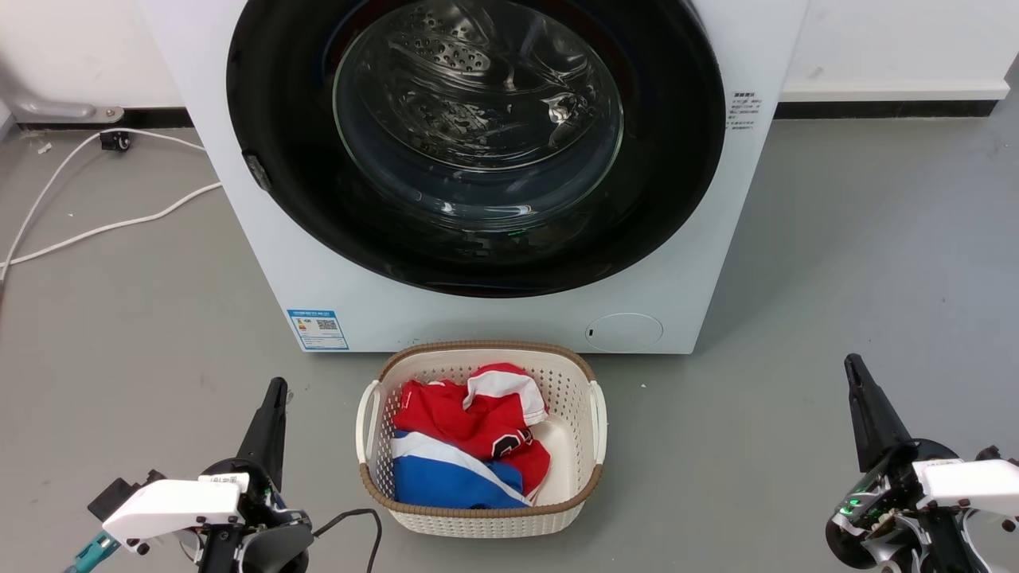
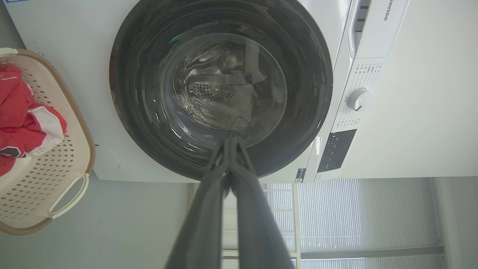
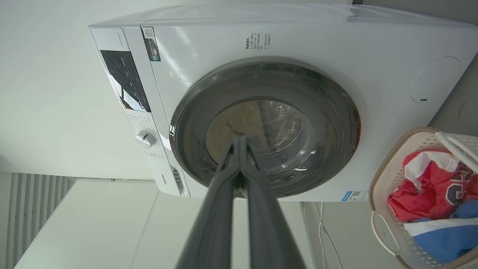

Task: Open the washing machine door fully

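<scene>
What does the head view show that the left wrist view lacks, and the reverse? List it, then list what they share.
Head view adds: white cables on the floor, the right gripper, a blue garment. Left wrist view adds: the control knob, the black display panel, window blinds. Both: the washing machine door, closed; the laundry basket with a red garment; the left gripper, fingers together.

A cream perforated plastic laundry basket [image 1: 599, 414] with a brown woven rim stood on the grey floor [image 1: 836, 278], just before the white washing machine cabinet [image 1: 263, 263]. It held a crumpled red-and-white garment [image 1: 446, 414] over a blue-and-white one [image 1: 446, 481]. A white cable [image 1: 103, 228] trailed across the floor to the left.
</scene>
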`<state>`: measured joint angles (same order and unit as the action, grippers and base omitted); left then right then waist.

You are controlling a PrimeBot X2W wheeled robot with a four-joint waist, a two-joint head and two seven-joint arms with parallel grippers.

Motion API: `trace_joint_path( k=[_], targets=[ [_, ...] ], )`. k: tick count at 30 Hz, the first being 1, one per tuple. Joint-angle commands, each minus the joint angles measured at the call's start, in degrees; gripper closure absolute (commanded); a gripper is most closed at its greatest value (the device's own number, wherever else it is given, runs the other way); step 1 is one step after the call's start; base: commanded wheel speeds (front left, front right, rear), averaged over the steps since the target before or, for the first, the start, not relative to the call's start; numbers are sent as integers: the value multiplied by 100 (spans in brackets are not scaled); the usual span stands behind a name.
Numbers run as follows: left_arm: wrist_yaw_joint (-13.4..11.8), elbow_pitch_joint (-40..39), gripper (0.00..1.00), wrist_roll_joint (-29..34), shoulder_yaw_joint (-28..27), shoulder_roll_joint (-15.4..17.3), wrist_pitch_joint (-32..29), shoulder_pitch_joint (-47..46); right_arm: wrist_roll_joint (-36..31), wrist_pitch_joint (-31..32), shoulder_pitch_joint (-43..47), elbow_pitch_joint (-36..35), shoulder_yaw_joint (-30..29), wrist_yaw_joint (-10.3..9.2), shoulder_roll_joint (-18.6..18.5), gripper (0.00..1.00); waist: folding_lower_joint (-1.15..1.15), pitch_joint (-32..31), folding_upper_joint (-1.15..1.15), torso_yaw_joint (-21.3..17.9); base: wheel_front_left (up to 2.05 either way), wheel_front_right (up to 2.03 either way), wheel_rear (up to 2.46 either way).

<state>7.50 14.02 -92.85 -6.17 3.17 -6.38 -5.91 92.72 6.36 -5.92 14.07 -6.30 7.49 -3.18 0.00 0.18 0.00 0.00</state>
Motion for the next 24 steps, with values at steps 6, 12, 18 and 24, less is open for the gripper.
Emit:
trace_joint_path(
  k=[6,12,18,24],
  targets=[
    [-2,5,100,41,-24,-9,-5,-59,-33,19,-58,3,-10,0,24,100,0,0,0,0,0,0,0],
    [-2,5,100,45,-28,-10,-9,-59,-36,22,-59,3,-11,0,25,100,0,0,0,0,0,0,0],
    [-2,5,100,36,-30,-13,-12,-59,-38,24,-59,3,-14,0,27,100,0,0,0,0,0,0,0],
    [-2,5,100,38,-33,-15,-15,-60,-41,20,-59,3,-15,0,27,100,0,0,0,0,0,0,0]
  ],
)
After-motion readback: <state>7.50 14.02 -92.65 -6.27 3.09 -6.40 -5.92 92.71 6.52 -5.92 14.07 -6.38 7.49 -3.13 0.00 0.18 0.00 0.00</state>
